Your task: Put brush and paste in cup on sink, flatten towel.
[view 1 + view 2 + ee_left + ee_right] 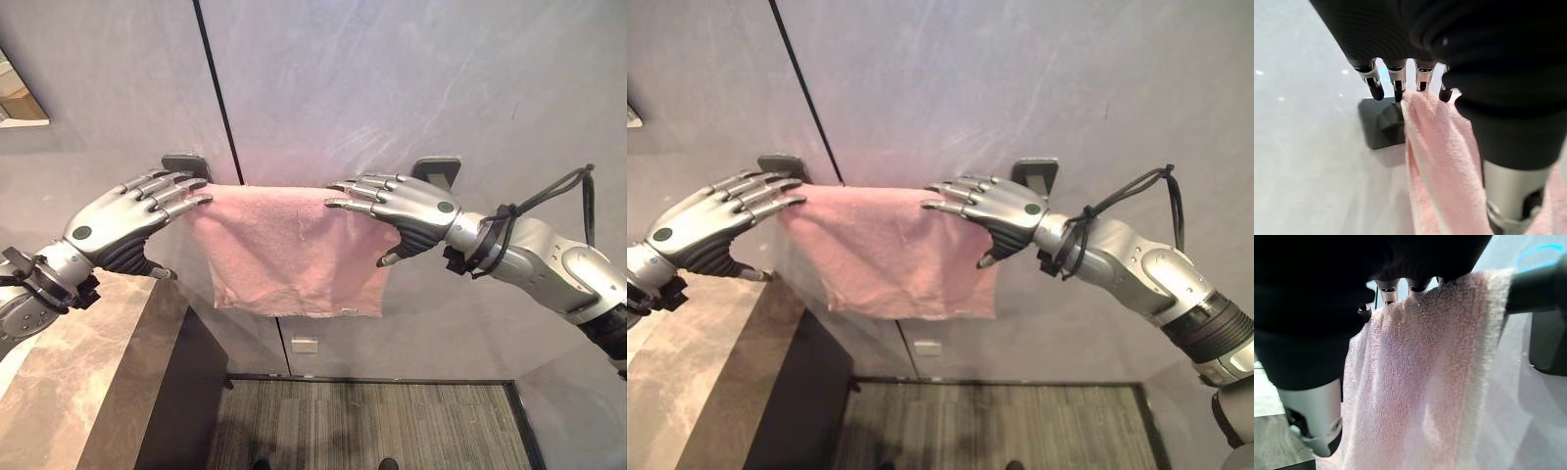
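We see the pink towel [284,250] draped over a wall rail between two dark brackets [438,170], hanging against the grey wall [392,88]. The left hand [127,217] rests on the towel's left top edge, fingers straight and relaxed (thumb hanging below, apart from the cloth). The right hand [402,211] lies likewise on the right top edge, fingers extended. A marble bench [69,392] stands lower left.

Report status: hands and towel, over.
Left hand and right hand open, fingers flat on top of pink towel. Towel hangs spread over the wall bar between dark brackets. Nothing in the way.
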### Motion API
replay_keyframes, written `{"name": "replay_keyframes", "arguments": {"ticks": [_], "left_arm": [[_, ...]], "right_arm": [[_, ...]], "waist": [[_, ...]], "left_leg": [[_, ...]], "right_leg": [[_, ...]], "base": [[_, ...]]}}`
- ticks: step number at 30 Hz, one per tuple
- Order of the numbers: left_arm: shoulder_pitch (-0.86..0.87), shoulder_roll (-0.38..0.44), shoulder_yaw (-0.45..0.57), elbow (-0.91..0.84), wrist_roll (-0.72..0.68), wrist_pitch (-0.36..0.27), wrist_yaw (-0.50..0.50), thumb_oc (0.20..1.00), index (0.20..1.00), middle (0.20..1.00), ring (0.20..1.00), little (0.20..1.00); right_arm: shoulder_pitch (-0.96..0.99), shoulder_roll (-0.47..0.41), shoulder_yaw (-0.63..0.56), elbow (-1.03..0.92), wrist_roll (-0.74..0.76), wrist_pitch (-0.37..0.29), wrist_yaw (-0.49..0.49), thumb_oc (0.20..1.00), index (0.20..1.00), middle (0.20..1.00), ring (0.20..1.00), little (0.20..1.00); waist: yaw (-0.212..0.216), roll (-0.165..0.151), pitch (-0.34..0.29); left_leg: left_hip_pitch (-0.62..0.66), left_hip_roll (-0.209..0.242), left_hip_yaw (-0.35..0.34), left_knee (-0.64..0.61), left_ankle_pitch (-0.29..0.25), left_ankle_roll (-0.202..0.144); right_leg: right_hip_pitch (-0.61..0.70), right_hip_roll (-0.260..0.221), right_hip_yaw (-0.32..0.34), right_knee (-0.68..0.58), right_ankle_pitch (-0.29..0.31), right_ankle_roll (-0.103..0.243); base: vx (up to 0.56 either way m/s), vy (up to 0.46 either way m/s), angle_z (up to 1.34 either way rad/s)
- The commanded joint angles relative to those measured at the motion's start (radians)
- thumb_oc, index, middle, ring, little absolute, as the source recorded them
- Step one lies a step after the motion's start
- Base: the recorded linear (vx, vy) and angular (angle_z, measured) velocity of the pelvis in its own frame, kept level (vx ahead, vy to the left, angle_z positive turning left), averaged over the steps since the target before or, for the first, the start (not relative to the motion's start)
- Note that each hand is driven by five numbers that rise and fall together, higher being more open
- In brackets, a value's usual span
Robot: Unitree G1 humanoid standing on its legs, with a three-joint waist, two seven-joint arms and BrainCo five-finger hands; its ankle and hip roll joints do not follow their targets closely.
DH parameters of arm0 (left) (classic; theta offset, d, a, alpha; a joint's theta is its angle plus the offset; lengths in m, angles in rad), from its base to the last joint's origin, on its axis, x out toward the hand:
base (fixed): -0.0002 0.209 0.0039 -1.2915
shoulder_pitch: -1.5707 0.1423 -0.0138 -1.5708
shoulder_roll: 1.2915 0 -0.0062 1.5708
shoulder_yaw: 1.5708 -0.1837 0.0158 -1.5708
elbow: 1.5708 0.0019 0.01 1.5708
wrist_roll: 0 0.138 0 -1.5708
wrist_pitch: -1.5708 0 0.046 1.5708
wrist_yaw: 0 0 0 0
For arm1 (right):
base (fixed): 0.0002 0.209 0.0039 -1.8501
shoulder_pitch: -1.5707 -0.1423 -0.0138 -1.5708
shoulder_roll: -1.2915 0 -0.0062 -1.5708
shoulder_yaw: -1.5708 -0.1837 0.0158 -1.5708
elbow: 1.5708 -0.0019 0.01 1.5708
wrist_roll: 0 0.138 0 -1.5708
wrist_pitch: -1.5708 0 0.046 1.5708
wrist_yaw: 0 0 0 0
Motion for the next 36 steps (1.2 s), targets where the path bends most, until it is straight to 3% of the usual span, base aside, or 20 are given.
{"name": "replay_keyframes", "arguments": {"ticks": [1, 11, 16, 27, 36], "left_arm": [[0.084, 0.058, 0.111, 0.209, 0.019, 0.101, -0.038, 1.000, 1.000, 1.000, 1.000, 1.000], [0.132, 0.047, 0.151, 0.198, -0.012, 0.093, -0.049, 1.000, 1.000, 1.000, 1.000, 1.000], [0.135, 0.027, 0.142, 0.188, -0.020, 0.091, -0.052, 1.000, 1.000, 1.000, 1.000, 1.000], [0.124, -0.009, 0.111, 0.157, -0.032, 0.075, -0.054, 1.000, 1.000, 1.000, 1.000, 1.000], [0.101, -0.084, 0.114, 0.137, -0.078, 0.083, -0.007, 1.000, 1.000, 1.000, 1.000, 1.000]], "right_arm": [[0.056, -0.142, -0.053, 0.182, -0.016, 0.083, 0.017, 1.000, 1.000, 1.000, 1.000, 1.000], [0.082, -0.176, -0.075, 0.246, -0.020, 0.083, -0.024, 1.000, 1.000, 1.000, 1.000, 1.000], [0.135, -0.164, -0.143, 0.259, -0.009, 0.087, -0.062, 1.000, 1.000, 1.000, 1.000, 1.000], [0.203, -0.065, -0.272, 0.248, 0.043, 0.077, -0.150, 1.000, 1.000, 1.000, 1.000, 1.000], [0.139, 0.067, -0.264, 0.198, 0.105, 0.067, -0.188, 1.000, 1.000, 1.000, 1.000, 1.000]], "waist": [[0.020, -0.059, 0.029], [0.027, -0.056, 0.038], [0.024, -0.055, 0.037], [0.033, -0.055, 0.026], [0.052, -0.062, 0.015]], "left_leg": [[0.021, -0.032, 0.009, 0.002, -0.001, 0.024], [0.009, -0.033, 0.017, 0.002, 0.002, 0.022], [0.008, -0.031, 0.015, 0.002, 0.002, 0.022], [0.026, -0.029, 0.021, 0.002, -0.008, 0.026], [0.038, -0.027, 0.037, 0.002, -0.013, 0.030]], "right_leg": [[0.081, -0.018, 0.015, 0.007, -0.047, 0.047], [0.059, -0.024, 0.024, 0.007, -0.038, 0.054], [0.060, -0.022, 0.022, 0.007, -0.040, 0.052], [0.072, -0.015, 0.026, 0.007, -0.050, 0.048], [0.067, -0.014, 0.051, 0.007, -0.048, 0.047]], "base": [[0.00, 0.000, 0.00], [0.00, 0.000, 0.00], [0.00, 0.000, 0.00], [0.00, 0.000, 0.00], [-0.01, 0.003, -0.04]]}}
